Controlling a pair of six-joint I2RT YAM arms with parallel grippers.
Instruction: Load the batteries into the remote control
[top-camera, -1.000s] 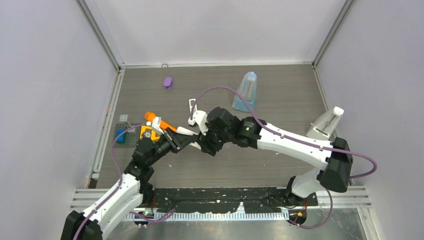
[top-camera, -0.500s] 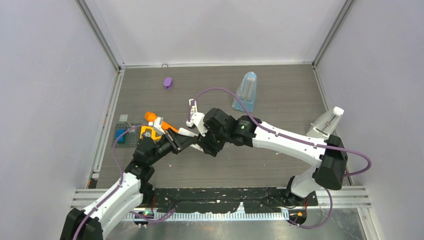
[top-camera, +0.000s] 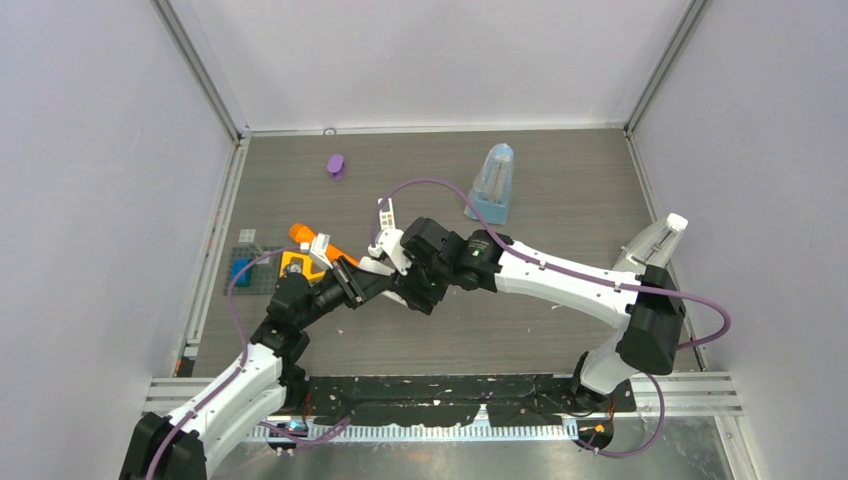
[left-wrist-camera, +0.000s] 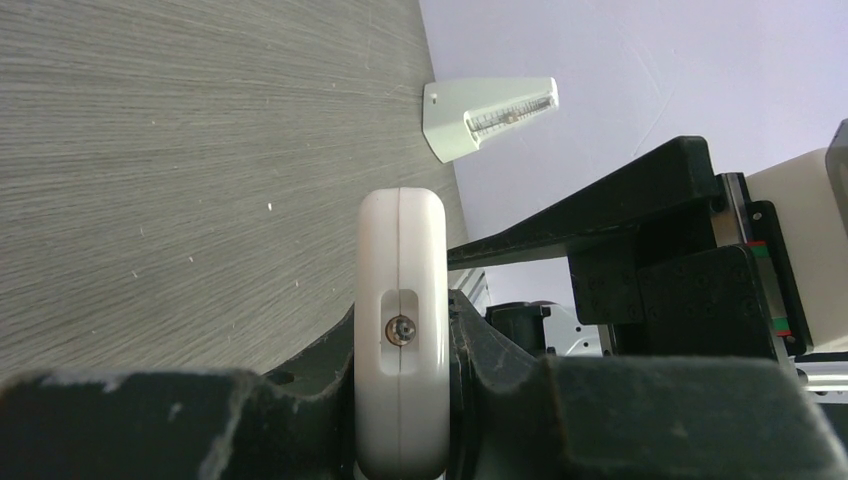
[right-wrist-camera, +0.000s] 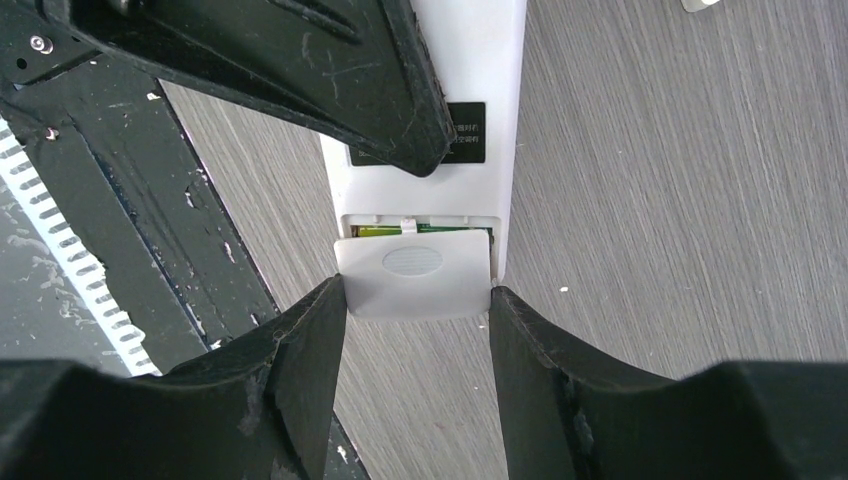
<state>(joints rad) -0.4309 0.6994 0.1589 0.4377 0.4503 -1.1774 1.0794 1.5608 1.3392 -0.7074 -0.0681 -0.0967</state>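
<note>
My left gripper (top-camera: 358, 277) is shut on a white remote control (top-camera: 380, 264) and holds it edge-on above the table; its narrow side with a screw shows in the left wrist view (left-wrist-camera: 402, 260). In the right wrist view the remote (right-wrist-camera: 482, 70) lies back-side up, and its grey battery cover (right-wrist-camera: 412, 278) has slid partly off the end. My right gripper (right-wrist-camera: 415, 305) is shut on the cover's two sides. A thin green-yellow strip (right-wrist-camera: 420, 230) shows in the opened gap. No loose batteries are clearly visible.
A grey plate with a blue piece (top-camera: 243, 268) and orange parts (top-camera: 312, 243) lie left of the grippers. A purple object (top-camera: 336, 165), a clear blue pyramid-shaped case (top-camera: 493, 182), a white one (top-camera: 652, 250) and a small white piece (top-camera: 385, 210) lie on the table.
My right gripper has moved down a little. The left arm has barely moved.
</note>
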